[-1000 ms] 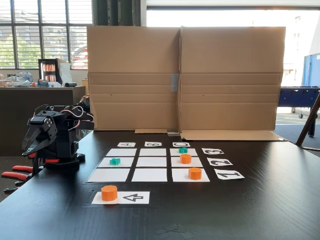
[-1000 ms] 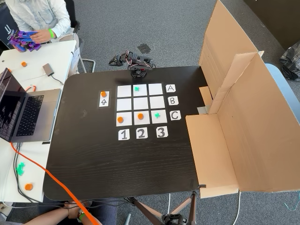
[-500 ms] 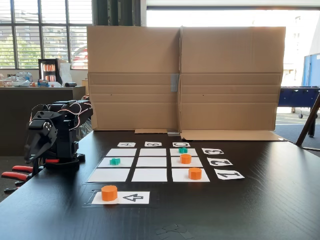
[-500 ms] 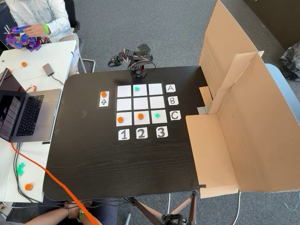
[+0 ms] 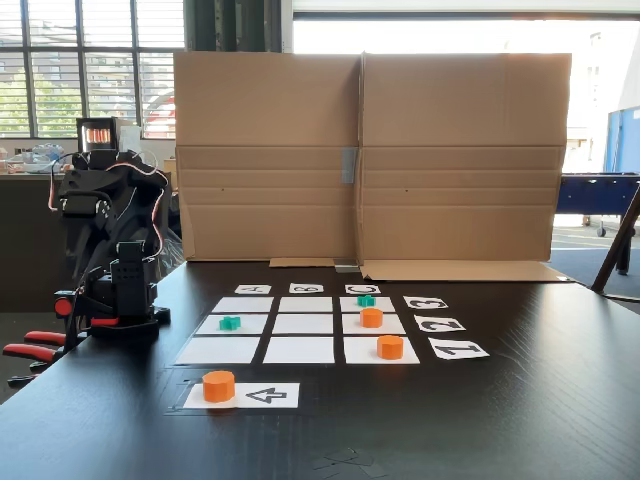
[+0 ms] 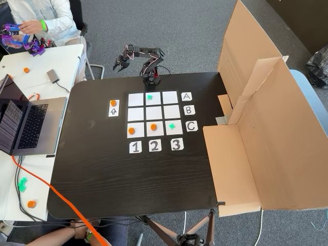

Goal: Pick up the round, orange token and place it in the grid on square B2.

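Note:
Three round orange tokens show in both fixed views. One [image 5: 218, 385] [image 6: 113, 103] sits on the white strip with the black arrow [image 5: 266, 395]. The other two lie in the grid [image 5: 217, 350] [image 6: 136, 114], on C2 [image 5: 371, 317] [image 6: 153, 126] and C1 [image 5: 390, 346] [image 6: 131, 130]. Square B2 [image 5: 305, 323] [image 6: 153, 111] is bare white paper. The black arm [image 5: 105, 235] stands raised at the table's edge beside row A. Its gripper [image 6: 118, 64] hangs off the table, well away from every token, open and holding nothing.
Green tokens sit on A2 [image 5: 230, 322] and C3 [image 5: 366, 300]. A cardboard wall [image 5: 370, 155] closes the side beyond row 3. A laptop [image 6: 28, 125], an orange cable [image 6: 61, 200] and a seated person [image 6: 38, 15] are at a side table. Red-handled clamps [image 5: 35, 350] hold the arm's base.
The arm has unfolded from its low, tucked pose and risen. The gripper has lifted from beside the base and swung outward, away from the table. No token moved.

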`<state>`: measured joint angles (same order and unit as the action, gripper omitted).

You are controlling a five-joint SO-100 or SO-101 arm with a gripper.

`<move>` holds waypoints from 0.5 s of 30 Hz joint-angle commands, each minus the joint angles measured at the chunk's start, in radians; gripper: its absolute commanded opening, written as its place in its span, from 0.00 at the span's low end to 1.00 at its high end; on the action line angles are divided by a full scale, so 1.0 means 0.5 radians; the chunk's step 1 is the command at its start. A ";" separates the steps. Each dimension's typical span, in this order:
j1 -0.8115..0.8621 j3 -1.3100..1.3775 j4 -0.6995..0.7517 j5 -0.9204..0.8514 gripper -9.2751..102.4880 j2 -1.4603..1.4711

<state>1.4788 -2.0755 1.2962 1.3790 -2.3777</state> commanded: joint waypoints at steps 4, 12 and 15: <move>-0.092 0.439 0.316 -0.031 0.44 0.156; -0.172 0.690 0.515 -0.144 0.64 0.482; -0.199 0.739 0.515 -0.209 0.68 0.663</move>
<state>1.3959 -1.7641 1.5509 1.3085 -2.1031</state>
